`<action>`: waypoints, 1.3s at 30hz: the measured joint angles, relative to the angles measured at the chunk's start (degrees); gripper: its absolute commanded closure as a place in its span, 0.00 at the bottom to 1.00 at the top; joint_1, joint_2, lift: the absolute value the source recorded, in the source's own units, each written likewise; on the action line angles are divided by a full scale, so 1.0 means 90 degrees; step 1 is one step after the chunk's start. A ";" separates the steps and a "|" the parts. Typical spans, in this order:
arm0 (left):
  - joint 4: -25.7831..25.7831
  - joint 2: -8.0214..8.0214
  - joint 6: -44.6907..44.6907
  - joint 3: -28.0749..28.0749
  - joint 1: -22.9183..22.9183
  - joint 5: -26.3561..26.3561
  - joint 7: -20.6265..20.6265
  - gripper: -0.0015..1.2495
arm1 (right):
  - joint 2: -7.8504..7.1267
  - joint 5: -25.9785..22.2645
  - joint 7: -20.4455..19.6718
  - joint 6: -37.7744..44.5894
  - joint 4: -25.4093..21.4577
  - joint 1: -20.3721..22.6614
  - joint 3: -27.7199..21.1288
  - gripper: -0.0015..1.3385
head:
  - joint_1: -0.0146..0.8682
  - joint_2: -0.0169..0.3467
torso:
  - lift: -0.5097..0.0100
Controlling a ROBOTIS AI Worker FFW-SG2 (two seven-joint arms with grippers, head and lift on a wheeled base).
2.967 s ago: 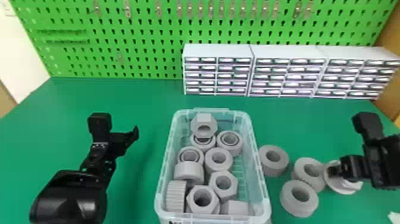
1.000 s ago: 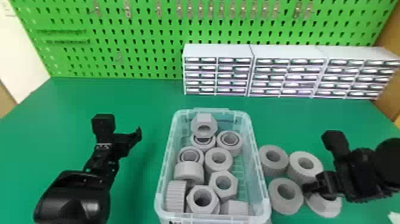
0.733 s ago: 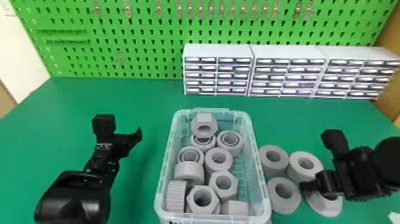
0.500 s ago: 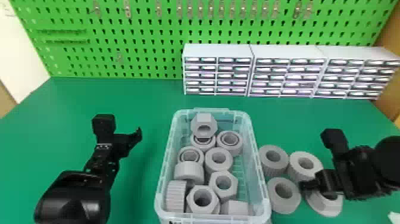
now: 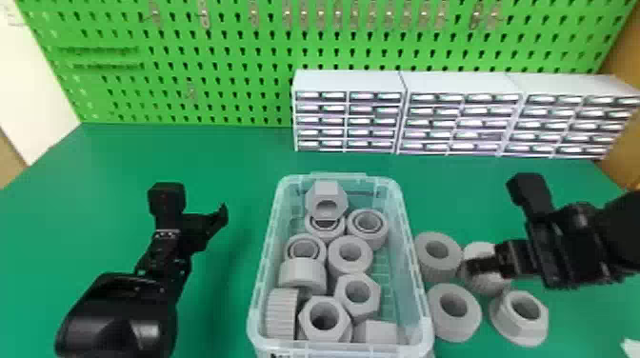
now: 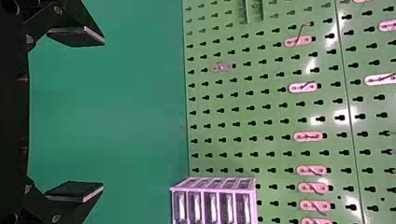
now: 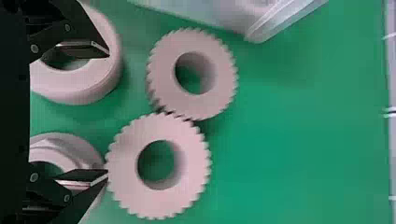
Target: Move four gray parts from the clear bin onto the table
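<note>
Hanging right of the clear bin (image 5: pixel 343 351), the right gripper (image 5: pixel 471 267) holds its fingers apart, close to a gray gear (image 5: pixel 483 287). Another gear (image 5: pixel 435 273) and a gray ring (image 5: pixel 455 332) lie on the table (image 5: pixel 238 162) nearer the bin; a gray nut (image 5: pixel 507 318) sits farther from it. More gray parts (image 5: pixel 326 189) fill the bin. Left of it, the left gripper (image 5: pixel 220 216) is parked, fingers apart.

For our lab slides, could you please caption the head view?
Four gray parts on the green table beside the clear bin, the right gripper hovering over them.
</note>
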 measured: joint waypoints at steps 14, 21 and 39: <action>0.0036 0.0000 0.0000 -0.0074 -0.0048 0.0004 0.0000 0.15 | 0.0129 -0.0729 0.0000 0.0000 -0.0820 -0.0037 -0.0440 0.27 | 0.80 0.24 | 0.88; 0.0045 0.0000 0.0000 -0.0112 -0.0047 0.0027 0.0000 0.15 | 0.0205 -0.1040 0.0005 0.0000 -0.1323 0.0267 -0.0810 0.27 | 0.80 0.24 | 0.88; 0.0049 -0.0016 0.0000 -0.0193 0.0033 0.0091 0.0000 0.15 | 0.0779 0.1996 0.2495 -0.4412 -0.2076 0.1490 -0.1262 0.27 | 0.80 0.24 | 0.88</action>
